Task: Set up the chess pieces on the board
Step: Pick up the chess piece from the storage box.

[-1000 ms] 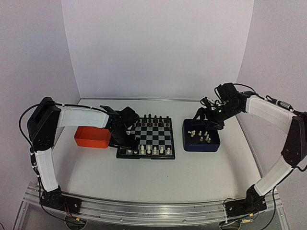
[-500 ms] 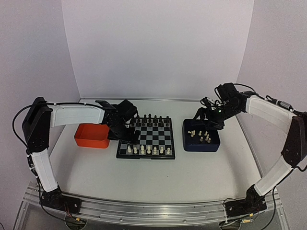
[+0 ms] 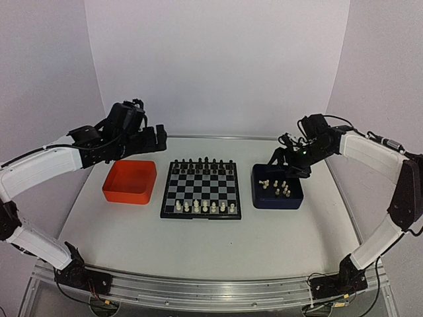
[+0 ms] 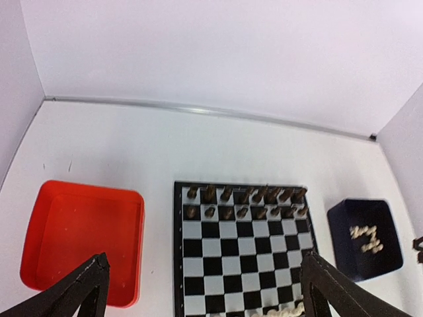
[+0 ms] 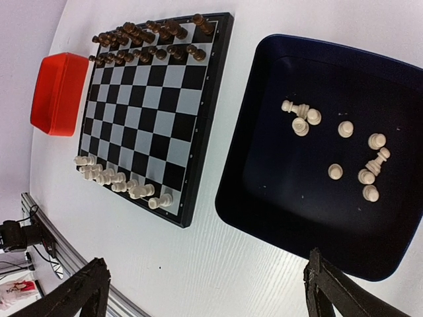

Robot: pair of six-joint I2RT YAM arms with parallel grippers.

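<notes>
The board (image 3: 201,189) lies mid-table, with cream-white chess pieces (image 3: 205,207) lined along its near row and black chessmen (image 3: 205,165) on its two far rows. More white pieces (image 5: 337,142) lie loose in the dark blue tray (image 3: 293,198). My left gripper (image 3: 160,139) hangs open and empty, raised above the far side of the orange tray (image 3: 130,181), left of the board (image 4: 244,264). My right gripper (image 3: 285,158) is open and empty, hovering over the blue tray's (image 5: 284,178) far edge.
The orange tray (image 4: 79,238) left of the board has nothing in it. White walls close in the table at the back and on both sides. The right wrist view shows the board's white row (image 5: 119,181) and the table's near rail at lower left.
The left arm has lifted off the board's near left corner and swung up and back to the left. A white piece now stands there. The right arm has not moved.
</notes>
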